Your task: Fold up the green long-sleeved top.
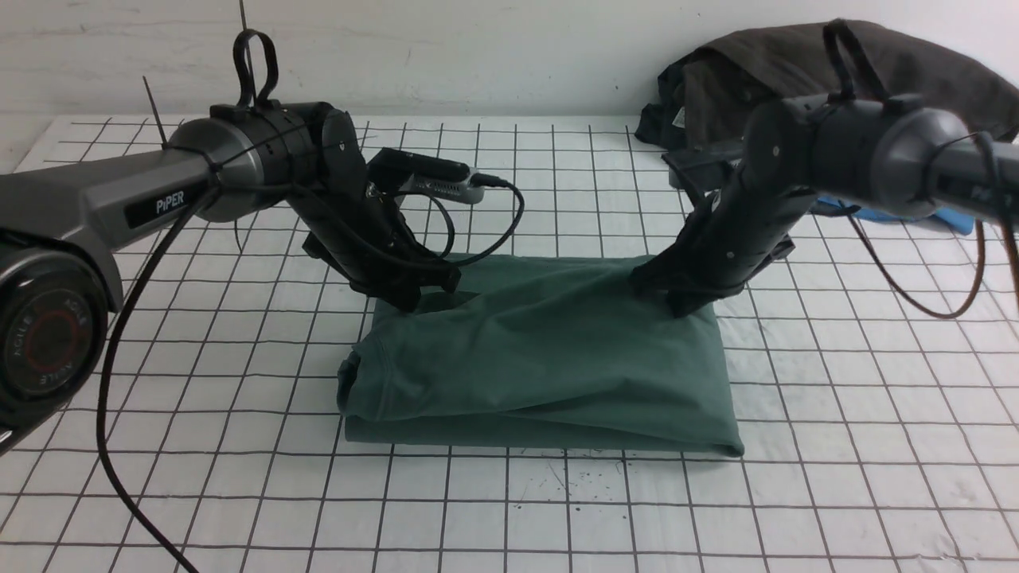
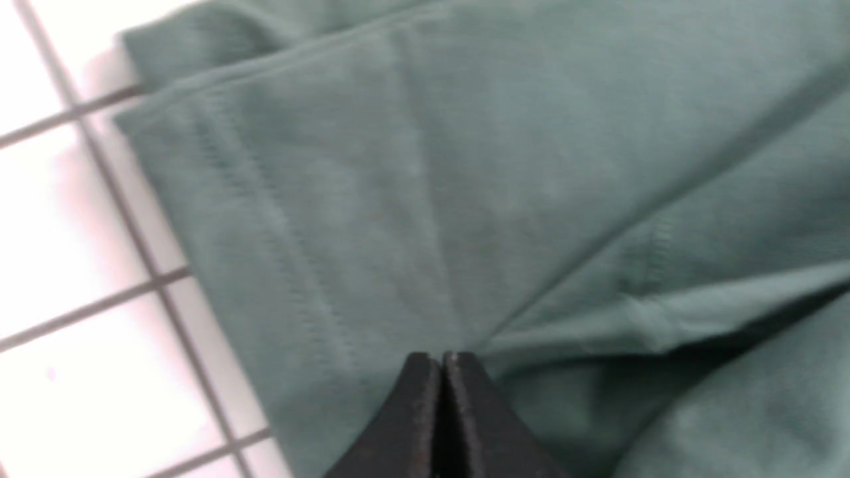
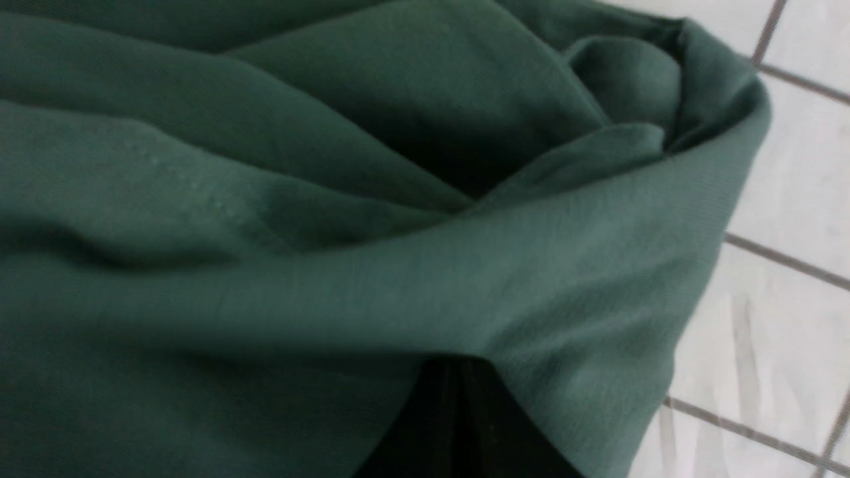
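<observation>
The green long-sleeved top (image 1: 549, 358) lies folded into a rough rectangle in the middle of the gridded table; its logo is hidden. My left gripper (image 1: 410, 298) is at the fold's far left corner. In the left wrist view its jaws (image 2: 441, 358) are pressed together, and creases in the green cloth (image 2: 465, 166) run out from the tips. My right gripper (image 1: 681, 302) is at the far right corner. In the right wrist view its jaws (image 3: 458, 372) are shut, with the green cloth (image 3: 332, 199) beneath them.
A dark grey-black garment (image 1: 796, 64) is heaped at the back right, with a bright blue garment (image 1: 951, 219) under the right arm. The white table with a black grid (image 1: 557, 509) extends in front of the top. The left arm's cable (image 1: 119, 382) hangs at the left.
</observation>
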Motion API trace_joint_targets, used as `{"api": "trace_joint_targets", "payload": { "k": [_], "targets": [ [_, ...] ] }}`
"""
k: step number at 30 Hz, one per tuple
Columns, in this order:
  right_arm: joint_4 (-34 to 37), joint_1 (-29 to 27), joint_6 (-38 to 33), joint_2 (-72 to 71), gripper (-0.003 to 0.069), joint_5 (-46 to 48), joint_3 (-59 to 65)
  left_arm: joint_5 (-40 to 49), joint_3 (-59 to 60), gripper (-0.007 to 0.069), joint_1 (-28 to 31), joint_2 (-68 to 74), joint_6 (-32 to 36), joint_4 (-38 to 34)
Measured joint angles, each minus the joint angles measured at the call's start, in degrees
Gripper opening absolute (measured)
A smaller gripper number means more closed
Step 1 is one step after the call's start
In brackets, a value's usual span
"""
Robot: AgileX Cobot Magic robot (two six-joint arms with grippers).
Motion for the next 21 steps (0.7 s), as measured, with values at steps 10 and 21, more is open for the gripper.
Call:
{"api": "trace_joint_targets", "payload": {
  "k": [10, 21],
  "targets": [
    [0.02, 0.00, -1.93, -3.46, -0.0014, 2.56, 0.21, 3.66, 0.05, -0.0008, 0.16, -6.74, 1.54, 1.08],
    [0.92, 0.00, -4.05, -30.04, -0.0014, 2.74, 6.95, 18.48, 5.75, -0.0008, 0.16, -33.05, 3.00, 8.56]
  ]
}}
